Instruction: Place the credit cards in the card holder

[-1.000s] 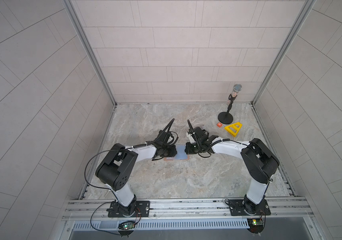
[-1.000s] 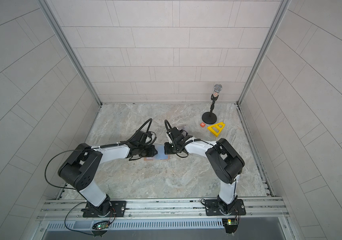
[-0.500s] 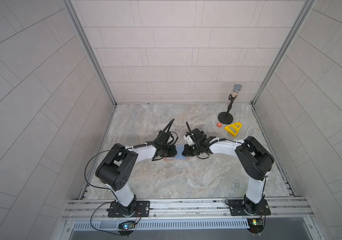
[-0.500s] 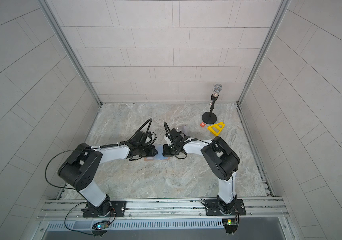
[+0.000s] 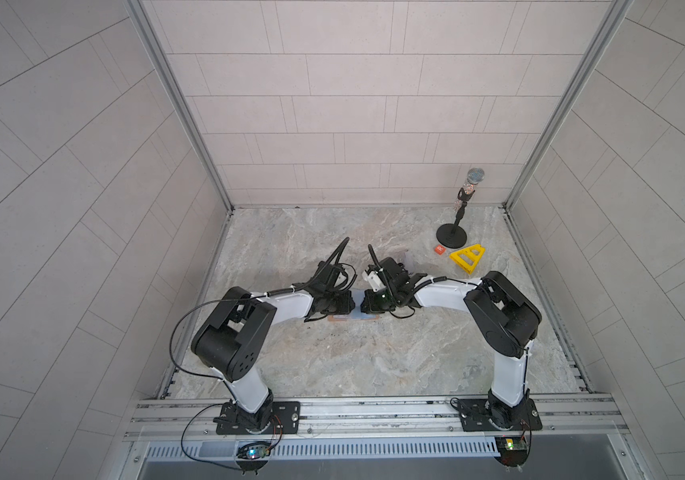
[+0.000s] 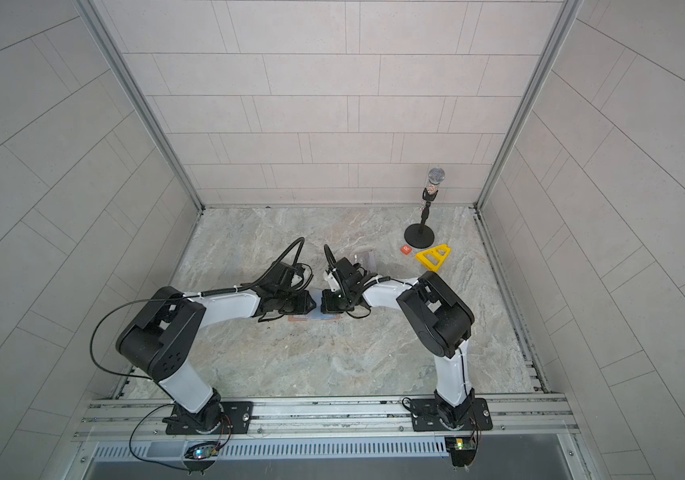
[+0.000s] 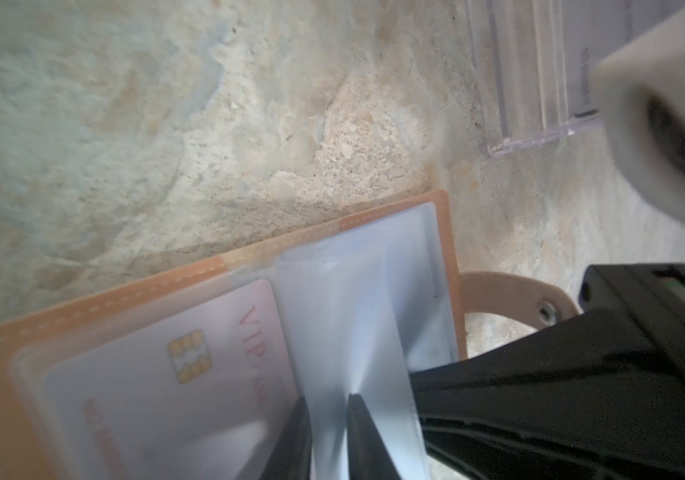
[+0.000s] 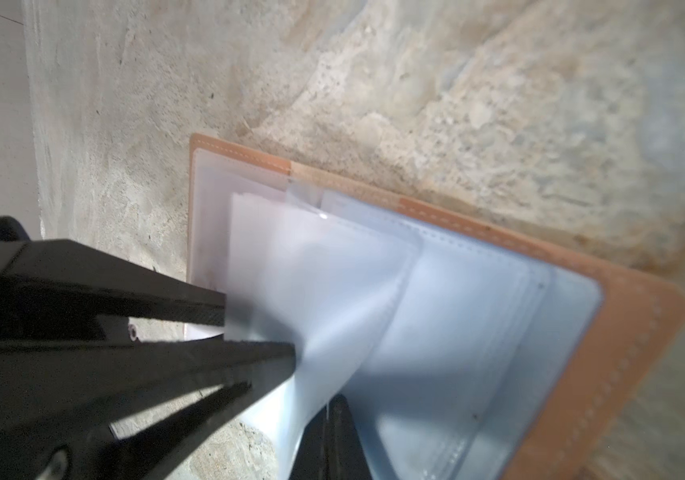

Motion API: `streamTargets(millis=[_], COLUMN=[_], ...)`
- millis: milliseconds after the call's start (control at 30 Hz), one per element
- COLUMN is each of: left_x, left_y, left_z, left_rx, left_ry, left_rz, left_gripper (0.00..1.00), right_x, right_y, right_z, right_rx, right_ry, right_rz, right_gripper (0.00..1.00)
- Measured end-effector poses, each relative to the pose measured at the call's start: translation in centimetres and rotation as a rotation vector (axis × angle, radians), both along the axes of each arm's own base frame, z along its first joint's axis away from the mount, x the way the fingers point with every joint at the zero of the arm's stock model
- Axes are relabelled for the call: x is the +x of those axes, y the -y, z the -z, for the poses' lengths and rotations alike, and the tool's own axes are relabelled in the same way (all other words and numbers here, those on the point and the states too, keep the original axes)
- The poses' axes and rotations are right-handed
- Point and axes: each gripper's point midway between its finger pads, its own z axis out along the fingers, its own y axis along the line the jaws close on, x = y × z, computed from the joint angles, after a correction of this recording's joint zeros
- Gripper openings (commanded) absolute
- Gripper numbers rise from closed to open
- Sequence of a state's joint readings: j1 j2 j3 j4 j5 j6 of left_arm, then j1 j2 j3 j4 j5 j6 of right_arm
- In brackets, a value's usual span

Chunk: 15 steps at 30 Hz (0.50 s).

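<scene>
The tan card holder (image 7: 444,232) lies open on the marble floor, and in both top views only a strip of it (image 5: 353,318) shows between the two grippers. A pale credit card (image 7: 191,374) with a gold chip and "VIP" lettering sits inside a translucent sleeve. My left gripper (image 7: 328,411) has its fingers slightly apart, open, with a lifted sleeve page (image 7: 345,316) between them. My right gripper (image 8: 328,415) is shut on the edge of that page (image 8: 332,291). The snap tab (image 7: 511,291) sticks out beside the right gripper. Another pale card shows in the clear plastic box.
A clear plastic box (image 5: 407,259) stands just behind the grippers. At the back right are a microphone on a round black stand (image 5: 451,237), a small orange tile (image 5: 439,249) and a yellow triangular frame (image 5: 468,257). Tiled walls close in three sides.
The right arm has slid left, bringing its gripper closer to the left one over the card holder. The left arm has stayed where it was.
</scene>
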State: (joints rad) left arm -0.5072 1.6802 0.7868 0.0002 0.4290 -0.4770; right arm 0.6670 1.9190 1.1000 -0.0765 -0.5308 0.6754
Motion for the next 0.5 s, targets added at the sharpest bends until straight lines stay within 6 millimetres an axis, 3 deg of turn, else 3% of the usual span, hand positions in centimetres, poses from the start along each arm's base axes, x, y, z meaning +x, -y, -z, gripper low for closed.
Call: streamTargets(millis=[167, 367, 500], left_x=[0.0, 0.3, 0.4], left_y=[0.1, -0.2, -1.2], left_z=[-1.9, -4.9, -5.6], left_rx=[-0.021, -0.034, -0.001], left_ry=[0.037, 0.113, 0.149], left_rz=[0.005, -0.008, -0.038], left_gripper=[0.63, 0.65, 0.65], right_x=[0.1, 0.2, 0.2], right_y=[0.0, -0.1, -0.2], right_z=[0.0, 0.0, -0.1], right_rx=[0.003, 0.009, 0.016], right_ry=[-0.001, 0.003, 0.005], right_rz=[0.006, 0.008, 0.009], right_gripper=[0.03, 0.03, 0.03])
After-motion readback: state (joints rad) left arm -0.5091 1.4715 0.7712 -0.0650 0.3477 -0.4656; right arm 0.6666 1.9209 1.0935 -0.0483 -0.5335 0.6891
